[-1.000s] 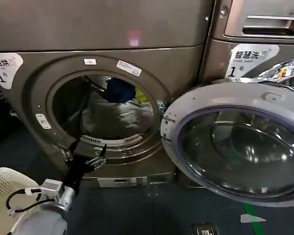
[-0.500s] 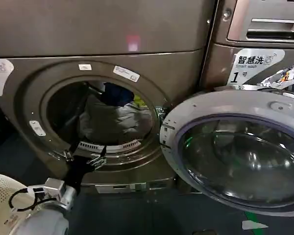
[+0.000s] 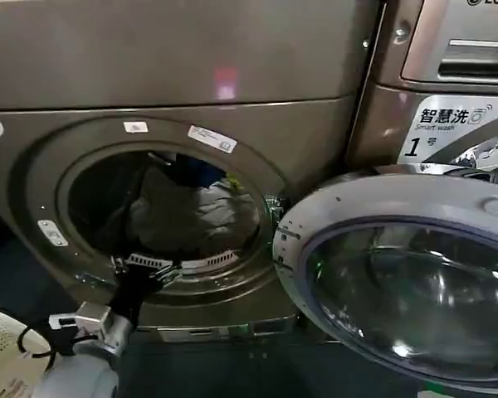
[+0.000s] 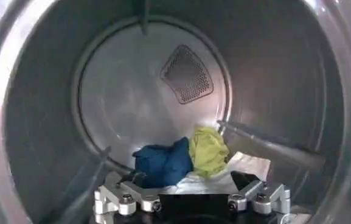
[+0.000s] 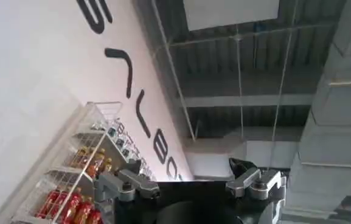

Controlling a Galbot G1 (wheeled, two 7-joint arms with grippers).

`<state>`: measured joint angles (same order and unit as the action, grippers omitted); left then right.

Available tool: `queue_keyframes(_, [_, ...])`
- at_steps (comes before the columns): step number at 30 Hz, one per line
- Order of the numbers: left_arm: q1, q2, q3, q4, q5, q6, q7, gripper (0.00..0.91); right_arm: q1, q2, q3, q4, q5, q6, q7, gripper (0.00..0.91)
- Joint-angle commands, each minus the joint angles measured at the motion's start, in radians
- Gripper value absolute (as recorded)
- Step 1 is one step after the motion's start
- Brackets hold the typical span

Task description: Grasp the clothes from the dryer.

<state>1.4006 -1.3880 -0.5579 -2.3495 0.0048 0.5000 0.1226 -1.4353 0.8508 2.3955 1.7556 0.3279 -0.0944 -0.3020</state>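
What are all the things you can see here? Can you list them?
dryer: one, bronze-brown, straight ahead, porthole open.
dryer door: one, white rim with dark glass, swung open to the right.
clothes: one heap inside the drum, mostly pale grey-white, with a navy blue piece and a yellow-green piece.
second machine: one, bronze-brown, to the right, labelled "Smart wash".
basket: one, cream, lower left.
shelf of bottles: one white rack, red and orange bottles, right wrist view.
left gripper: at the porthole's lower rim, fingers open.
right gripper: pointing towards the ceiling, fingers open.
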Motion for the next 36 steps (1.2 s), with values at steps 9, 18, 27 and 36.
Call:
queue_keyframes(9, [-0.006,-0.002,0.005,0.004,0.023,-0.003,0.002,0.907,0.002,0.004,-0.001,0.002,-0.001,0.001,0.002,0.907])
queue_keyframes(18, [-0.038,-0.024,0.006,0.054,0.288,-0.047,0.104,0.907,0.005,0.006,-0.006,-0.001,-0.042,0.006,0.025,0.907])
queue_keyframes(27, [-0.145,-0.022,0.016,0.119,0.737,-0.148,0.308,0.907,-0.035,0.027,0.022,0.030,-0.121,0.022,0.065,0.907])
queue_keyframes(36, [-0.385,-0.048,0.033,0.357,0.983,-0.292,0.458,0.907,-0.114,0.036,0.094,0.064,-0.137,0.033,0.071,0.907])
